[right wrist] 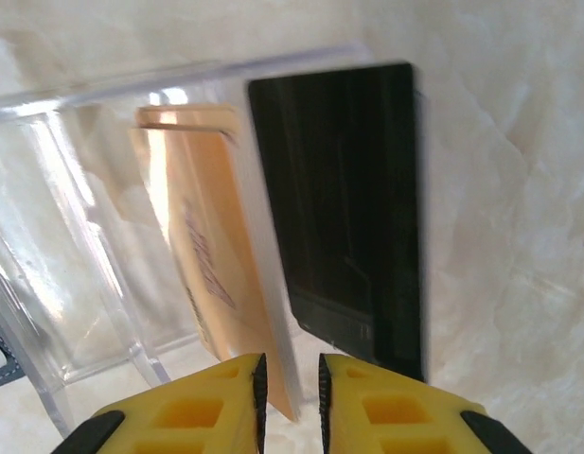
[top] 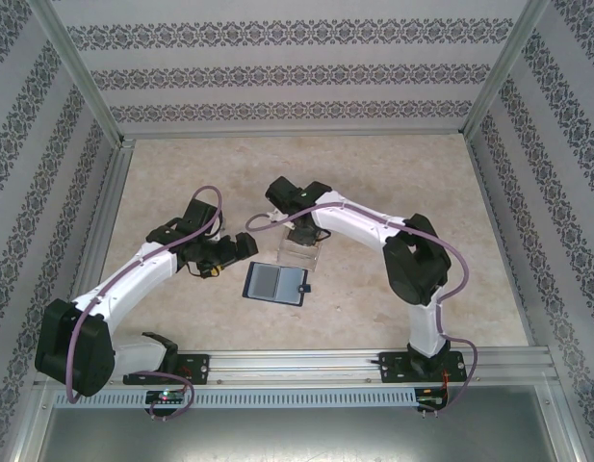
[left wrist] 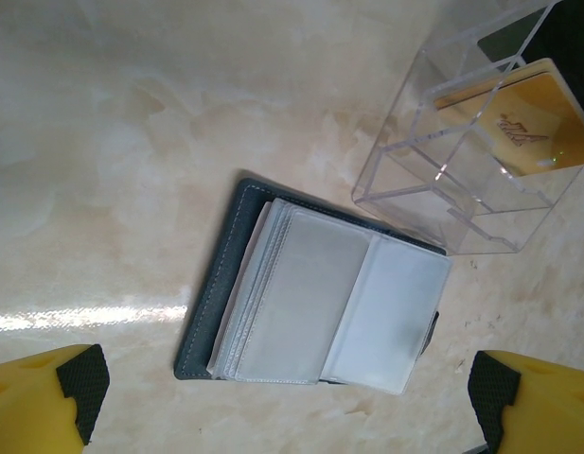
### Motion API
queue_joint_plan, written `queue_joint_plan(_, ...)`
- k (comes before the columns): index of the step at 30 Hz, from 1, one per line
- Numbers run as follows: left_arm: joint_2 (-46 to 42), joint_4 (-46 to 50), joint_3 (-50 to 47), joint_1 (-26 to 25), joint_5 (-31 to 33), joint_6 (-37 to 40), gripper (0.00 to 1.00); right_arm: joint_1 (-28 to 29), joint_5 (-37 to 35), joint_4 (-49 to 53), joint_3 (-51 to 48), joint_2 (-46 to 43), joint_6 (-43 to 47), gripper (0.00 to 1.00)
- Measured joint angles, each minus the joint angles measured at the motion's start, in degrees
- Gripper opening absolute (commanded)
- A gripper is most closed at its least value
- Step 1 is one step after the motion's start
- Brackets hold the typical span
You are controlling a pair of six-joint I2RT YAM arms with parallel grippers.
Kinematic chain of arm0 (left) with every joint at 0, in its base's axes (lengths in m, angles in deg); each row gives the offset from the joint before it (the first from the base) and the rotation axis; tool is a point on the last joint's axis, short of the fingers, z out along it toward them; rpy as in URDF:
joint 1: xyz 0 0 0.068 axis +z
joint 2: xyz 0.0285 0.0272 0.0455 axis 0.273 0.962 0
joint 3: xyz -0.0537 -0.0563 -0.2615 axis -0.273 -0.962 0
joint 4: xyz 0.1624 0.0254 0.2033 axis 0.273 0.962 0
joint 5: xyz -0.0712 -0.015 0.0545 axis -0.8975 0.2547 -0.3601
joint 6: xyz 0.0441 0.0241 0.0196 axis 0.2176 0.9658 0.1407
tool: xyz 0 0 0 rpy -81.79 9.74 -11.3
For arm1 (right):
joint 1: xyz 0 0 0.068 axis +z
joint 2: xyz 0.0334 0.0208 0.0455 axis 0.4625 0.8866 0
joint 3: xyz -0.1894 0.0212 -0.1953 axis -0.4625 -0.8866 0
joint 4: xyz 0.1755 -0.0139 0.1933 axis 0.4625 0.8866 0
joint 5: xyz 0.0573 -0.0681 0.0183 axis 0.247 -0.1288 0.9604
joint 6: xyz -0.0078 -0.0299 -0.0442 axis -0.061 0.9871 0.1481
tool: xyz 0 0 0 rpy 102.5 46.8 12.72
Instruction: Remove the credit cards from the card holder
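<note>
Lying open on the worktop (top: 393,192), the card holder (left wrist: 292,312) shows cloudy sleeves below the left claw (left wrist: 287,392), which is spread wide. Just beside it, a clear stand (left wrist: 433,180) holds a gold card (right wrist: 211,274) and a black card (right wrist: 344,208). The right claw (right wrist: 290,378) is nearly closed at the gold card's edge; I cannot tell whether it grips.

I see the card holder (top: 275,284) lying open on the table (top: 393,173). Just behind it, slightly to its right, is the acrylic stand (top: 301,256), with two credit cards (right wrist: 339,208) upright side by side in its slots. My left gripper (top: 234,252) sits behind-left of the card holder; my right gripper (top: 301,235) hangs behind it, over the stand.
</note>
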Motion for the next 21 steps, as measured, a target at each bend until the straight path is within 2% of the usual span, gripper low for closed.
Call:
queue_joint_plan(4, 1.0, -0.4, -0.2, 0.0, -1.1, 0.0, 0.98, -1.7, 1.9, -1.3, -2.7, -6.3, -4.5, 0.24)
queue_joint_plan(7, 2.1, -2.1, -0.5, 0.0, -3.0, 0.1, 0.92, -2.3, 5.1, -3.0, -6.5, -13.1, -10.0, 0.23)
queue_joint_plan(12, 5.4, -5.6, -1.7, 0.0, -6.7, 0.1, 0.82, -2.3, 13.4, -9.2, -18.2, -23.9, -23.8, 0.24)
queue_joint_plan(16, 7.6, -7.8, -2.3, -0.1, -9.2, 0.1, 0.74, -0.6, 18.8, -16.0, -28.8, -27.3, -35.8, 0.24)
queue_joint_plan(21, 10.3, -10.0, -2.5, -1.1, -11.2, 0.3, 0.72, 4.7, 22.6, -24.1, -38.3, -27.4, -48.1, 0.30)
